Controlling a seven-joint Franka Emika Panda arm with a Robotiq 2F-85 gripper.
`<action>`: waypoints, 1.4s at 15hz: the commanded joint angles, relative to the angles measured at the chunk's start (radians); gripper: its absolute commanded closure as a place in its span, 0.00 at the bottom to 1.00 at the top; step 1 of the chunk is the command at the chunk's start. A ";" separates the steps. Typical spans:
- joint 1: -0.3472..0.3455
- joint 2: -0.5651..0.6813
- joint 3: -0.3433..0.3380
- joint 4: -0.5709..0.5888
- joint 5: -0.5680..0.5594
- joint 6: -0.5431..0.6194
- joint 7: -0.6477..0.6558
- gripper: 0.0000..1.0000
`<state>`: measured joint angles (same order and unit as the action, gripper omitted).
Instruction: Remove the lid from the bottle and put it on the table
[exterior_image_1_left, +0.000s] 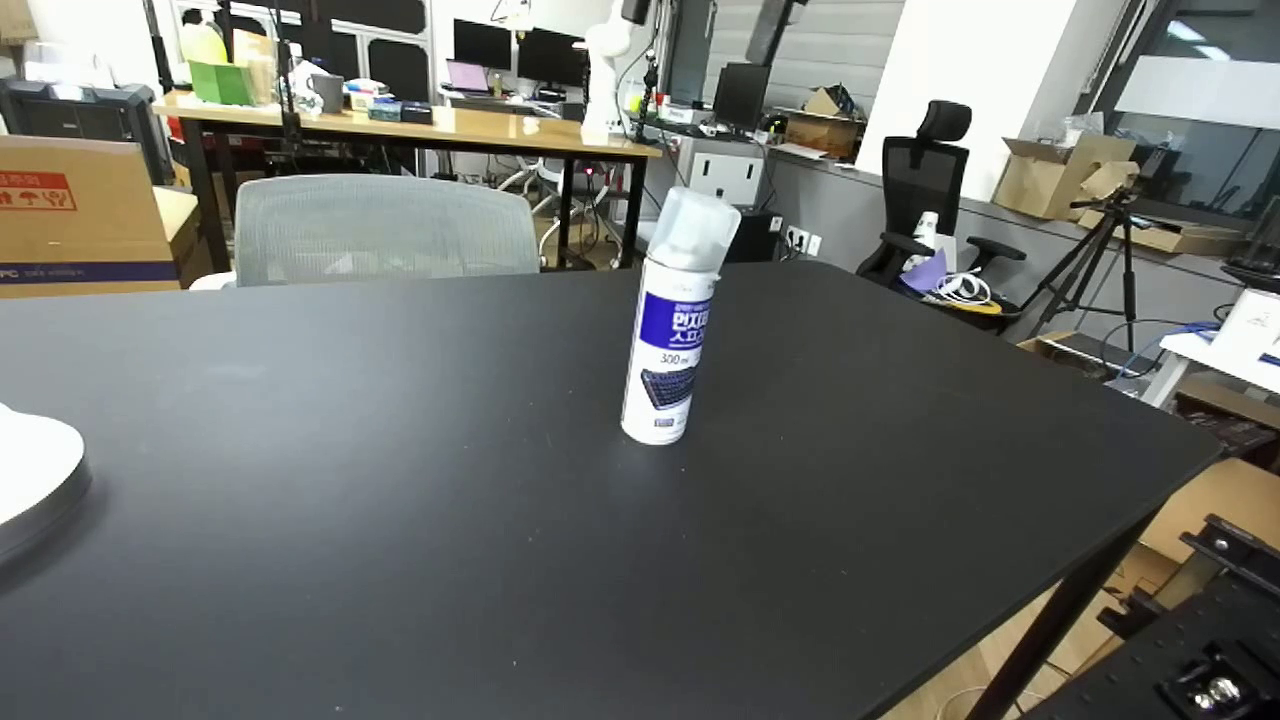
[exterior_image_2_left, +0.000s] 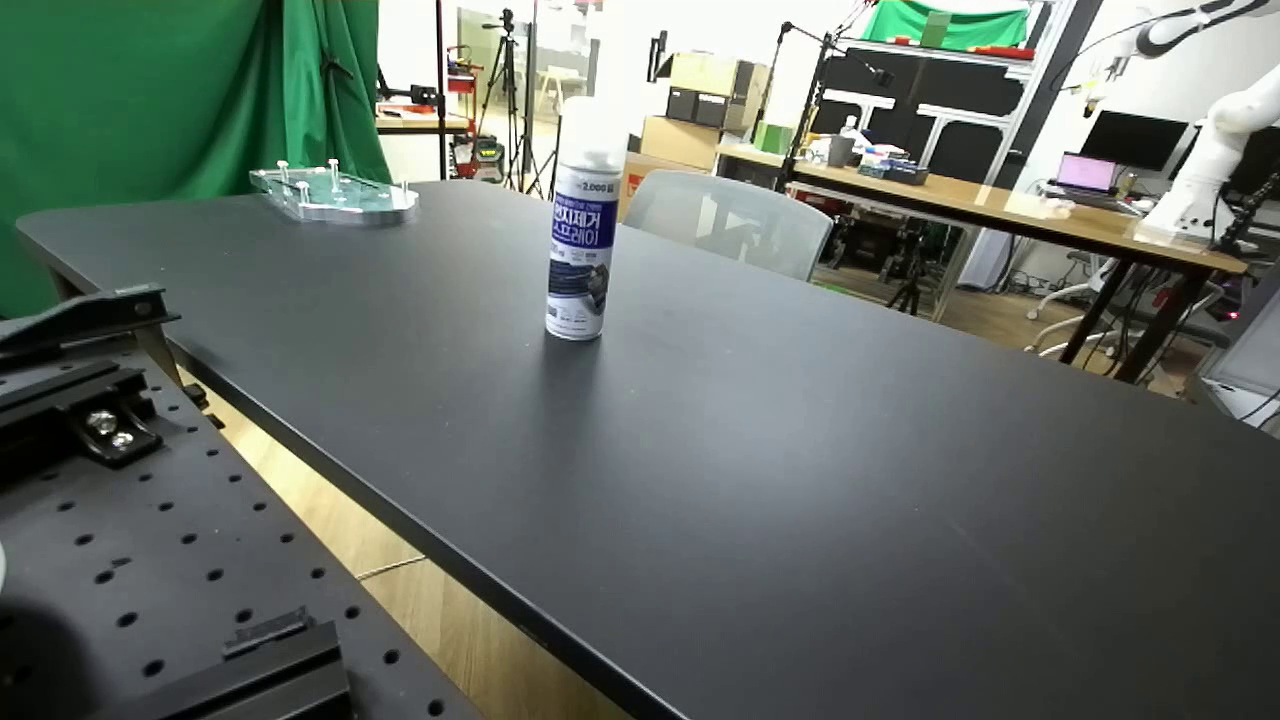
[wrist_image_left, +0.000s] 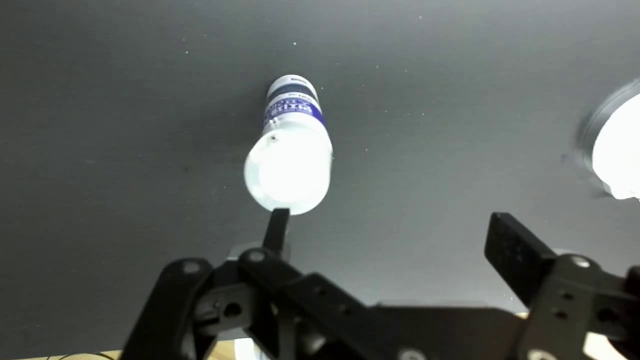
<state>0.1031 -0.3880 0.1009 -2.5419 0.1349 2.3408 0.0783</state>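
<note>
Here, a grey chair (exterior_image_1_left: 385, 230) stands beside the black table (exterior_image_1_left: 400, 540), fingers (wrist_image_left: 517, 252) apart above.

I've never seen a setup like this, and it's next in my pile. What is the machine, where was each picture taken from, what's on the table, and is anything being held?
This is a robot arm that a person steers remotely. Two pictures come from cameras standing outside it; the wrist view comes from a camera on the arm, looking down past its black claw. On the black table stands a white spray bottle, its translucent lid still on. Also on the table, in an exterior view, lies a clear greenish plate with small posts. A white-topped thing, cut off at a picture's edge, may be part of it; I can't tell. The claw is wide open with nothing in its grip, so nothing is held.
</note>
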 joint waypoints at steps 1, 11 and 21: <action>-0.027 0.002 -0.075 -0.008 -0.003 -0.032 -0.106 0.00; -0.039 0.145 -0.114 0.055 -0.149 -0.034 -0.401 0.00; -0.019 0.276 -0.053 0.071 -0.138 0.258 -0.319 0.00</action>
<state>0.0779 -0.1330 0.0411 -2.4871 -0.0206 2.5610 -0.2922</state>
